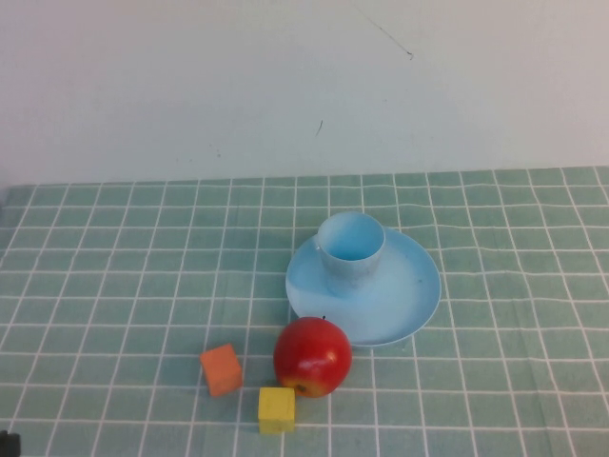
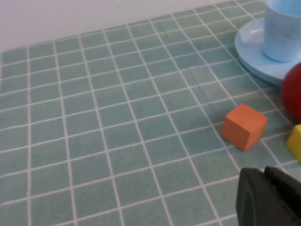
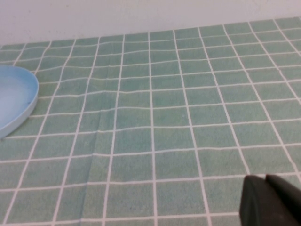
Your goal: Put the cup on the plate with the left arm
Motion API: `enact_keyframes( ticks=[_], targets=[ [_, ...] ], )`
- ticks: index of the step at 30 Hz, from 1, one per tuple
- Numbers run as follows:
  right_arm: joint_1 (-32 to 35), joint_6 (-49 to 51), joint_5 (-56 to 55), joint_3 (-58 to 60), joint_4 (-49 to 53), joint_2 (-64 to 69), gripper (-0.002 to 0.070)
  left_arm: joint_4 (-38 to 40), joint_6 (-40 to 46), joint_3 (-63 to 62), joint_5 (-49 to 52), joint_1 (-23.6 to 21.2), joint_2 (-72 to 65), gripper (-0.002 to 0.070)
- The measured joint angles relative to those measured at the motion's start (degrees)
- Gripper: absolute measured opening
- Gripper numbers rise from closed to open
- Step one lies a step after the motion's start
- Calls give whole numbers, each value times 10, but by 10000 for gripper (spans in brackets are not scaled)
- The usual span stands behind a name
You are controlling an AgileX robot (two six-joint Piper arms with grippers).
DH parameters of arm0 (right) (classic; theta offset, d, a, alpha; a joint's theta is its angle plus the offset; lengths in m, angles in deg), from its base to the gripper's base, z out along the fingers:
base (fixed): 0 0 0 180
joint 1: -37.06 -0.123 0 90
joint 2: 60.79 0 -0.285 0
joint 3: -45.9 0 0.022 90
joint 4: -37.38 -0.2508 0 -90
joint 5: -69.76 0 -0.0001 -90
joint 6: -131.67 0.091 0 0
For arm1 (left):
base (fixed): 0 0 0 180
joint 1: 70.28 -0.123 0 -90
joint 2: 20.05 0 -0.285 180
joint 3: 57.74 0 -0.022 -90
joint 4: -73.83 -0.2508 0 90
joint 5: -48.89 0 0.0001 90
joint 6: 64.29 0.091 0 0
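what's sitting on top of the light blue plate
A small light blue plastic cup stands upright on the round light blue plate, its inside empty. The plate surface beneath it is covered.

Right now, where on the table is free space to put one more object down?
Free: the cloth left of the plate, and right of it. Crowded: near the apple, orange cube and yellow cube. The cup occupies the plate. Left gripper and right gripper sit withdrawn.

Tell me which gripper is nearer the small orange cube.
Left. The left gripper sits drawn back at the near left edge, well away from the small orange cube. The right gripper is over bare green cloth, past the light blue plate.
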Motion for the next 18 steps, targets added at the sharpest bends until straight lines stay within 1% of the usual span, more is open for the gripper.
enact_keyframes(
  ticks=[6,9,13,18],
  targets=[
    [0,0,0,0,0,0,-2,15,-19,0,0,-76,33,-1],
    [0,0,0,0,0,0,-2,20,-20,3,0,-103,40,-1],
    [0,0,0,0,0,0,-2,15,-15,32,-7,-121,40,-1],
    [0,0,0,0,0,0,-2,30,-10,98,-78,-122,55,-1]
  ],
)
